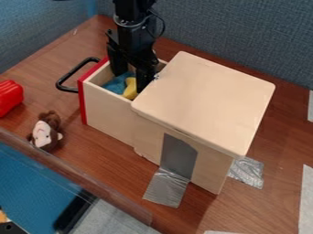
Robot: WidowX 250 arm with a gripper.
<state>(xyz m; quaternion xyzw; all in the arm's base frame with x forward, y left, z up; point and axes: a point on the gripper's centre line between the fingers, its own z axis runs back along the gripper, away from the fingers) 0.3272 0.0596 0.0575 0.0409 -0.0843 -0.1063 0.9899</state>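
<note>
Brown wood-grain tabletop (101,153), blue-gray fabric partition (226,36) behind. Far L of view: red ridged plastic obj. (9,97), partly cut off by the edge. Below it, lower L corner, blue surface (36,185) past a clear rim. Next, brown monkey toy (45,131) w/ pale face, lying on the table. Then black bar handle (67,78) on red front (83,103) of a pulled-out wooden drawer (107,112). Gripper (130,82) hangs down in the drawer, fingers spread apart. Blue cloth-like item (116,84) inside shows btwn them; yellow obj. (130,89), also inside, is right by the R-hand finger; can't tell if they touch. R of that, pale wooden cabinet (207,103) w/ flat top, gray panel (177,155) in its side, silver tape (166,188) at the base, more tape near its R corner. Far R: white strips (307,196) on the table.
</note>
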